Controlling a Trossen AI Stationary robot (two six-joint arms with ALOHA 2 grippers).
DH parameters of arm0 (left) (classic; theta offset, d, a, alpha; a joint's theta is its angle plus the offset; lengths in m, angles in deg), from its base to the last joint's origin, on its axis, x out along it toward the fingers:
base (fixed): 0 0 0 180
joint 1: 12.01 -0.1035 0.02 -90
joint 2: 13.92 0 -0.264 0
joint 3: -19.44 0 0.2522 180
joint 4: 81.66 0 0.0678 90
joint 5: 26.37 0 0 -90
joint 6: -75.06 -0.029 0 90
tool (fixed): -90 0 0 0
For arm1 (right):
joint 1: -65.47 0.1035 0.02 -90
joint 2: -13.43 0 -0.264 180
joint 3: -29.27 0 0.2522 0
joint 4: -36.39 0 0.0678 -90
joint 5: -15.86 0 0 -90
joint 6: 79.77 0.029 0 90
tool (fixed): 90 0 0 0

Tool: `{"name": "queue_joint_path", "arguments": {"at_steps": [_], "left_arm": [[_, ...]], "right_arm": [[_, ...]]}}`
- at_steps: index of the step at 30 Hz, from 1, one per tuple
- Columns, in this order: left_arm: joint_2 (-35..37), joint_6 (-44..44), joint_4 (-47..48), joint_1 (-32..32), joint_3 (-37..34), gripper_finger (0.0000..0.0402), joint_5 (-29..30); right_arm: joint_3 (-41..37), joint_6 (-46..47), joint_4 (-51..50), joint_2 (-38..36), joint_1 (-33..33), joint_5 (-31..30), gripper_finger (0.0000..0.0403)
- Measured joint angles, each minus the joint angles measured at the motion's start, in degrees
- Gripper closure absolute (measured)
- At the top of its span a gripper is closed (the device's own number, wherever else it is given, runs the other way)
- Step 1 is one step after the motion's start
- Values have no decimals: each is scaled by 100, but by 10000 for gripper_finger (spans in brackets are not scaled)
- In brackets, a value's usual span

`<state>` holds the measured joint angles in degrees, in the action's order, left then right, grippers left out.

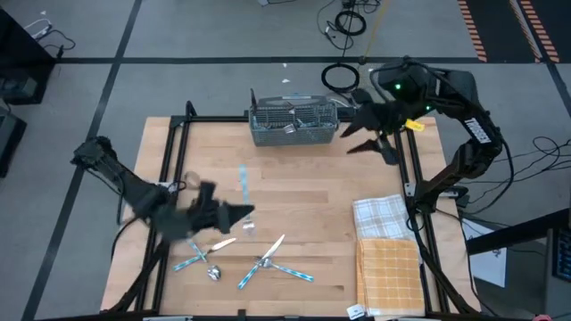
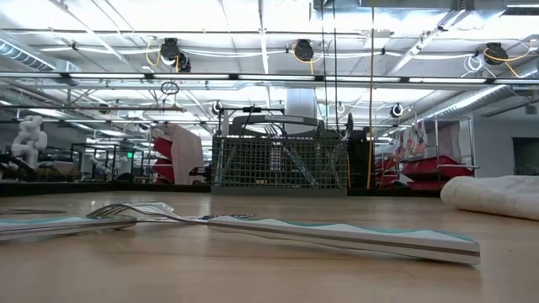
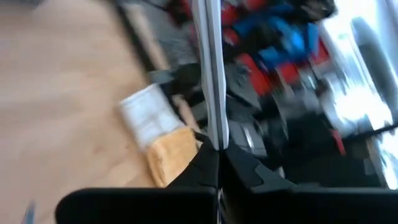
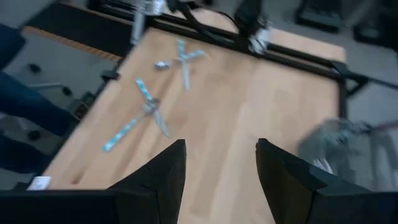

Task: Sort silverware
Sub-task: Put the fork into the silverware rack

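My left gripper (image 1: 239,213) hovers over the table's left half, shut on one thin piece of silverware (image 3: 210,74); its kind does not show. A light blue handle (image 1: 243,181) shows beside the gripper; I cannot tell whether it belongs to the held piece. More silverware lies crossed near the front edge (image 1: 205,254) (image 1: 272,263), seen too in the right wrist view (image 4: 146,106) and the low view (image 2: 337,236). My right gripper (image 1: 370,134) (image 4: 221,168) hangs open and empty at the far right, next to the grey mesh caddy (image 1: 294,120). My left gripper pinches the piece's silver metal part (image 3: 215,138) between its two fingertips. The fingers come nearly level, pointing toward the table's right, and lie across the piece. The piece sticks out past the fingertips and is lifted clear of the table.
A white checked towel (image 1: 384,214) and an orange one (image 1: 388,272) lie at the table's right front. The caddy (image 2: 278,164) stands at the middle of the far edge with pieces in it. Bare wood lies between the caddy and the loose silverware.
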<state>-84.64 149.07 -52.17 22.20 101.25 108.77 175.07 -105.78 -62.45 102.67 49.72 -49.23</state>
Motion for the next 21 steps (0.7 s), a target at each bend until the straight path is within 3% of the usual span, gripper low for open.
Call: {"name": "queue_joint_path", "arguments": {"at_steps": [4, 9, 14, 16, 18, 21], "left_arm": [[148, -2515, -765, -936, 0, 397, -1481], [313, -4395, -52, -1901, 0, 397, -2749], [313, -6182, 443, -2487, -2, 397, -2480], [307, -6652, 382, -2678, -2, 397, -2194], [299, -6560, 388, -2905, 26, 397, -1980], [308, -5908, 680, -3267, 146, 397, -2190]], "right_arm": [[-7, 158, 162, 26, 236, -34, 222], [-10, 477, 355, 53, 460, -477, 222], [-8, 1072, 790, 42, 646, -485, 222], [-8, 1297, 979, 45, 705, -753, 222], [-8, 1542, 1206, 49, 732, -1309, 222], [-8, 1610, 1280, 47, 723, -1982, 222]]}}
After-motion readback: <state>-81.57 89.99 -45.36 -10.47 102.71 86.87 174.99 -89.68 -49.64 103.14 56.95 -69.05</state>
